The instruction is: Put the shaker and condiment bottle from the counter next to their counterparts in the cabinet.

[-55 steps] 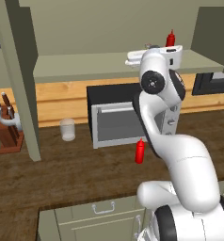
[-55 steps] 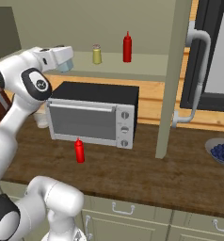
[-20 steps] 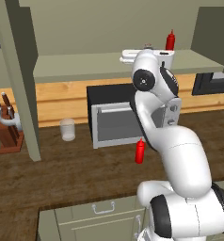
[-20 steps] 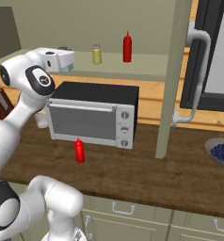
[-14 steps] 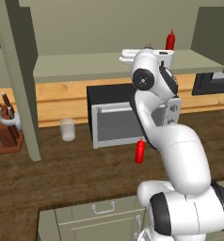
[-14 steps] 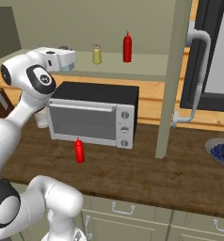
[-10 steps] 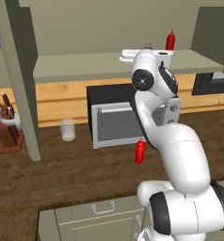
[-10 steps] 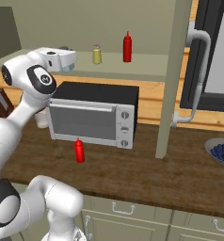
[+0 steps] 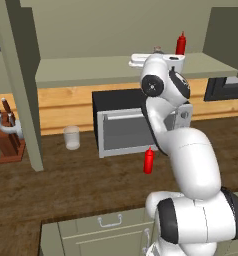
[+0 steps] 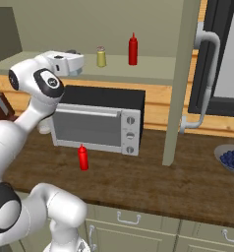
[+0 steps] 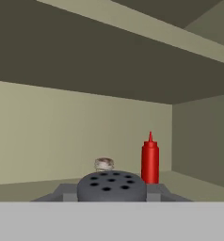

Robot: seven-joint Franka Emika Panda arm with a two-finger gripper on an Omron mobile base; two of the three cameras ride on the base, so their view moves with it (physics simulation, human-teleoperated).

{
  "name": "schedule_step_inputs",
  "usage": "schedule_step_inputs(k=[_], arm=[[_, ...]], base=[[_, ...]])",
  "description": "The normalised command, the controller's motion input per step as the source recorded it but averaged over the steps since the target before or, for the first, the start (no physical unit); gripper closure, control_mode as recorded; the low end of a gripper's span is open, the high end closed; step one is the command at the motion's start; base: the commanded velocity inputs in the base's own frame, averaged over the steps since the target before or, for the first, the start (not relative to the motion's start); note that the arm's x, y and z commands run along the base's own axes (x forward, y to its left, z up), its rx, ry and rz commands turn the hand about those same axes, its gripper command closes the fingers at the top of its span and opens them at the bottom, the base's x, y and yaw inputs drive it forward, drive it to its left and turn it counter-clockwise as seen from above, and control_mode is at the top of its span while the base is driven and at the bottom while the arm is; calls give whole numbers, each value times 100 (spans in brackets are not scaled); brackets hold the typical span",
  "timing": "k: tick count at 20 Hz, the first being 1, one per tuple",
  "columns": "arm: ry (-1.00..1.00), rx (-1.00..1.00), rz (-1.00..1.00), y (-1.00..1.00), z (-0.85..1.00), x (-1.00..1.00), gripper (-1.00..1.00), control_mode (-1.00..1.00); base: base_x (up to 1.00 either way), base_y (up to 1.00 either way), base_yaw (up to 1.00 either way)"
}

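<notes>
Two red condiment bottles stand upright in our pictures, nozzles pointing straight up: one (image 9: 149, 161) on the counter (image 9: 66, 185) just in front of the black microwave (image 9: 121, 125), the other (image 10: 133, 49) on the cabinet shelf (image 10: 153, 71), toward its right end. Just left of that shelf bottle we see the yellowish shaker (image 10: 101, 56) with its silver cap, also upright.

From the hand camera we look along the shelf: the grey perforated cap of the shaker (image 11: 111, 186) sits right between the gripper (image 11: 111, 194) fingers, its holes facing us and upward, so its long axis runs vertically. Our gripper is closed on this shaker, holding it over the left part of the shelf, near the yellowish one. Beyond it the far red bottle rises beside the cabinet's right inner wall.

We can read no labels or writing on any bottle. On the counter's left stand a pale cup (image 9: 71, 137) and a knife block (image 9: 10, 142); a bowl of blueberries (image 10: 231, 158) sits far right.
</notes>
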Motion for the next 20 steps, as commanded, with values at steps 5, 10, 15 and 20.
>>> schedule_step_inputs(k=[5, 10, 15, 20], arm=[[0, 0, -2, -12, -5, 20, 100, -100], [0, 0, -3, -6, -8, 28, 100, -100], [-2, 0, -3, -6, -10, 27, 100, -100], [-3, 0, -2, -2, -16, 23, 100, -100]], base=[[0, 0, 0], [0, 0, 0], [0, 0, 0], [0, 0, 0]])
